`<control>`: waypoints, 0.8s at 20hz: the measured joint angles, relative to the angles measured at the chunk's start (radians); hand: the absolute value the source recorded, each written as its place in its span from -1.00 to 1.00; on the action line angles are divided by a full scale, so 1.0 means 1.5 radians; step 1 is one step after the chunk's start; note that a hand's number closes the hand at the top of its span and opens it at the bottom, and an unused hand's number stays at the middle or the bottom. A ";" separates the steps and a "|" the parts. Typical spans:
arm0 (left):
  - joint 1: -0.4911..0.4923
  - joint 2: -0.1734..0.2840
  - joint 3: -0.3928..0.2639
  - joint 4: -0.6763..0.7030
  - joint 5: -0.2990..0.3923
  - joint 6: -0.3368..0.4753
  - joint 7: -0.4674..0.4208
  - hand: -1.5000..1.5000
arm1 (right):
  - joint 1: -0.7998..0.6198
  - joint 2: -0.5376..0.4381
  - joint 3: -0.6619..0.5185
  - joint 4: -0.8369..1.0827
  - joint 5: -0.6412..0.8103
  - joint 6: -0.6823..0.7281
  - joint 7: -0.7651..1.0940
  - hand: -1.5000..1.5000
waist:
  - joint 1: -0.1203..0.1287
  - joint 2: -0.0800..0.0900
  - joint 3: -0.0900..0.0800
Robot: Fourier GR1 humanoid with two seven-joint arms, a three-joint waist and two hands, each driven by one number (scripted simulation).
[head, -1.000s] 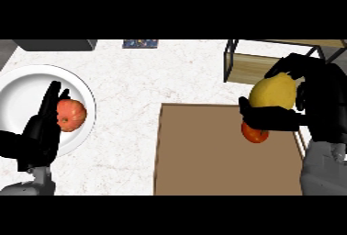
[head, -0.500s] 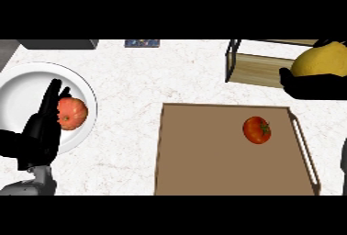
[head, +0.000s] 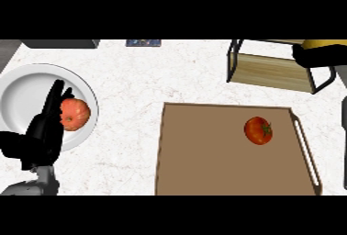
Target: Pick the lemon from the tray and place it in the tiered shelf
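Note:
The yellow lemon [head: 324,43] shows at the top right edge of the head view, with my right hand [head: 318,56] curled round it from below. Both hang above the right end of the tiered shelf [head: 271,69], a black wire frame with a wooden board. The brown tray [head: 203,160] lies in front of the shelf and holds a red tomato [head: 257,130]. My left hand [head: 42,133] rests open at the left, fingers pointing up over the white plate's edge.
A white plate [head: 27,98] at the left holds an orange-red fruit [head: 75,114] right beside my left hand. A dark box [head: 59,43] and a small blue item [head: 143,43] sit along the counter's far edge.
My right hand has carried the lemon from above the tray up and to the right, over the shelf's right end. The tomato is now uncovered. The left hand stayed still.

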 measured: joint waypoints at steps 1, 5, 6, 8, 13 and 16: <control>0.000 -0.002 0.002 0.005 0.001 -0.002 -0.006 0.00 | 0.002 -0.001 -0.004 0.021 0.002 -0.018 -0.019 1.00 | 0.000 0.000 0.000; 0.000 -0.002 0.008 0.002 0.001 -0.008 -0.008 0.00 | -0.017 -0.007 -0.024 0.137 0.002 -0.093 -0.102 1.00 | 0.002 0.001 0.000; 0.001 -0.001 0.010 0.006 0.002 -0.012 -0.012 0.00 | -0.022 -0.009 -0.030 0.167 0.000 -0.111 -0.126 1.00 | 0.002 0.001 0.000; -0.005 -0.003 0.013 0.009 0.000 -0.011 -0.009 0.00 | -0.038 -0.013 -0.041 0.223 0.000 -0.148 -0.162 1.00 | 0.002 0.001 0.000; -0.012 -0.005 0.014 0.006 -0.008 -0.013 0.002 0.00 | -0.088 -0.024 -0.054 0.344 -0.006 -0.206 -0.227 1.00 | 0.003 0.001 0.000; -0.015 -0.010 0.012 0.011 -0.012 -0.013 0.002 0.00 | -0.112 -0.030 -0.055 0.416 0.001 -0.231 -0.256 1.00 | 0.004 0.002 0.000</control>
